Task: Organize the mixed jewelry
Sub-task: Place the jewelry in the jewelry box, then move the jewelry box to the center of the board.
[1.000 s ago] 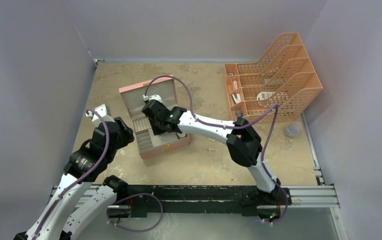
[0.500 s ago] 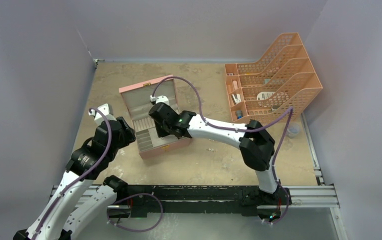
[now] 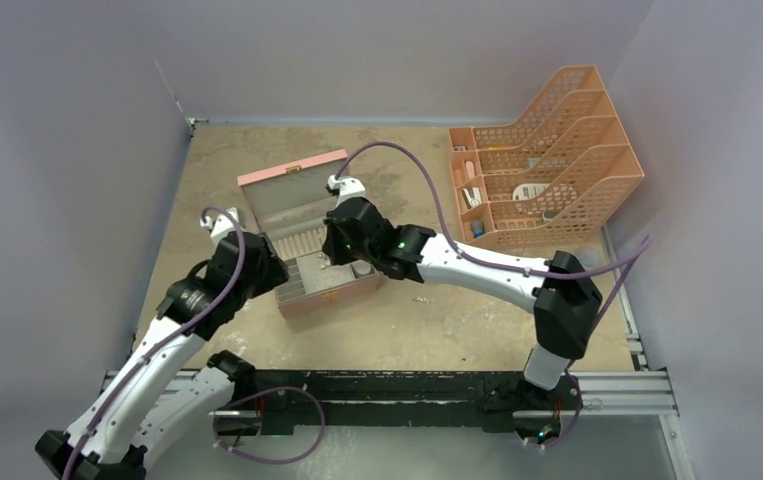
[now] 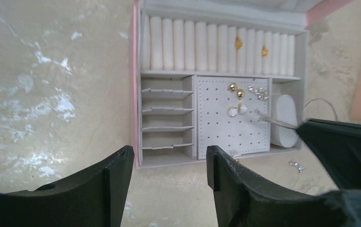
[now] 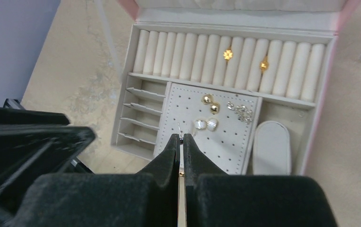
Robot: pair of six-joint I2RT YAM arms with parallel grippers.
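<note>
**Workspace and jewelry at the moment shown.** A mottled tan table (image 3: 397, 330) is closed in by plain grey-lilac walls (image 3: 407, 50) at the back and on both sides. An orange mesh file rack (image 3: 557, 170) stands at the far right corner, holding small white and blue items too small to name. Near the table's middle lies the open pink box (image 3: 332, 297), its lid (image 3: 292, 185) tipped back toward the far wall. The grey lining is divided into a row of ring rolls (image 5: 183, 49) along the back and a column of slotted compartments (image 5: 136, 118) at one end. A perforated panel (image 5: 225, 142) lies beside these, and an oval cushion (image 5: 271, 146) at the other end. In the top view the right arm's wrist covers part of the tray. In the left wrist view its dark body hides the box's near corner and part of the wire hoop (image 4: 320, 99), which lies on the table just beside the box. Two gold rings (image 5: 228, 54) sit in the ring rolls. Gold studs (image 5: 208, 99), a pale round pair (image 5: 206, 124) and a silvery cluster (image 5: 241, 111) rest on the panel. A small silvery bit (image 4: 295, 164) lies on the table near the box front. The right gripper (image 5: 181, 139), above the panel, is clenched on a thin silvery piece (image 4: 275, 122). The long axis of this piece continues the line of the fingers, and its free end points over the panel toward the ring rolls. The left gripper (image 4: 169, 153) hangs at the box's front edge with fingers (image 4: 117, 175) spread and nothing between them.
</note>
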